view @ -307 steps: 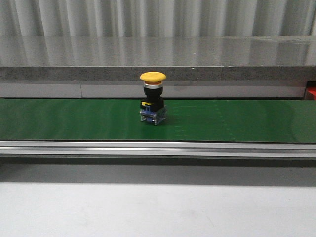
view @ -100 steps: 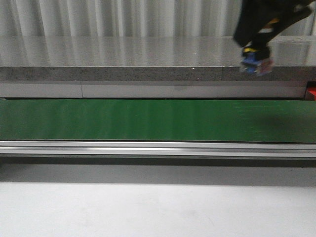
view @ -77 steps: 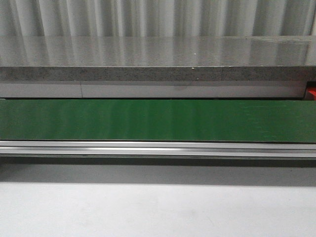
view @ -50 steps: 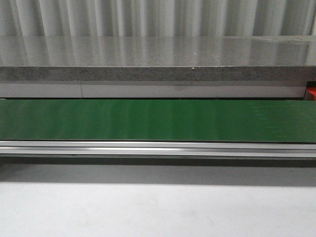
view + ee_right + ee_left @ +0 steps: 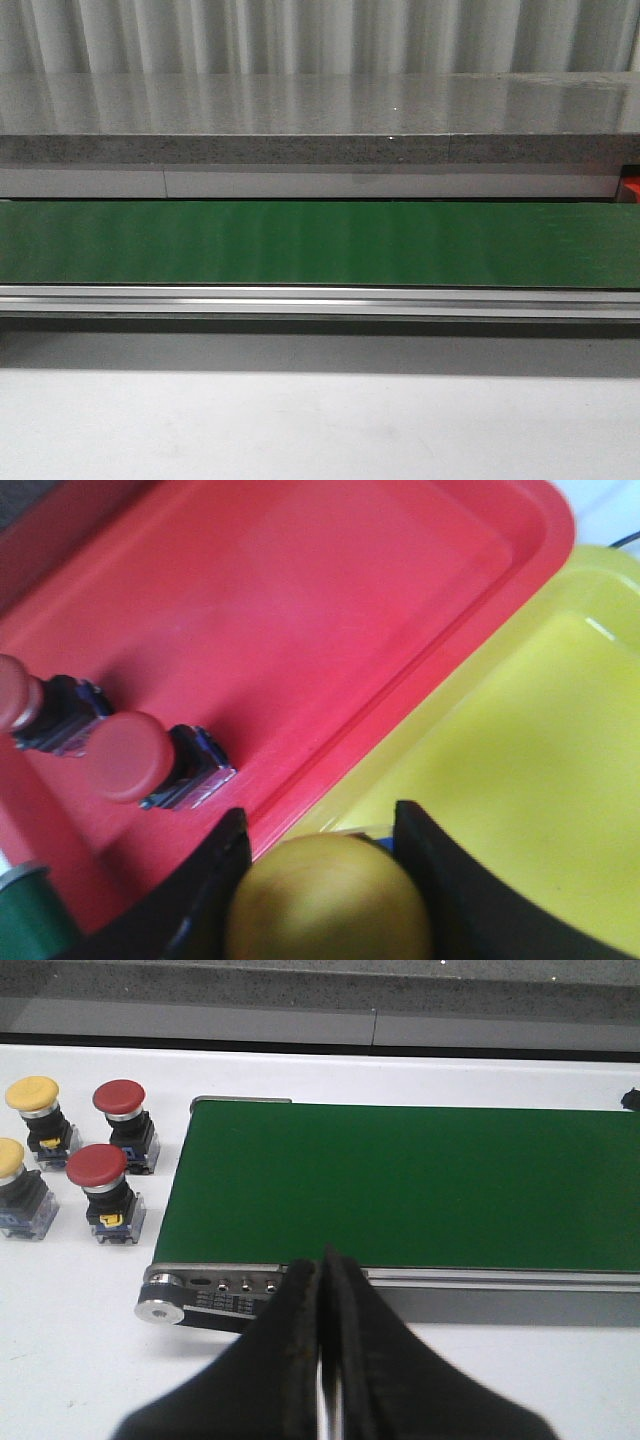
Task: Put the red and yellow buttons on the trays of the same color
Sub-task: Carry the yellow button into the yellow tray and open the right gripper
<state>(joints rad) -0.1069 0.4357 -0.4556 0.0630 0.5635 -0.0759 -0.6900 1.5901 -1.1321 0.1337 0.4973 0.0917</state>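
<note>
The green conveyor belt serves as the landmark. In the front view it runs bare from side to side, with a grey stone ledge behind it and a sliver of red showing just off its right end; neither arm appears in that view.

The left wrist view shows the left gripper hanging over the belt's near aluminium rail, its two black fingers pressed together with nothing between them. Off the belt's end on the white table stand four waiting buttons, all upright: a yellow one and a red one farther back, and another red one nearer, just beside the belt's roller end. A second yellow one is cut by the picture's edge.

The right gripper clamps the yellow button by its body, below the mushroom cap, poised over the yellow tray close to where it meets the red tray. Two red buttons stand upright in the red tray, touching one another.
</note>
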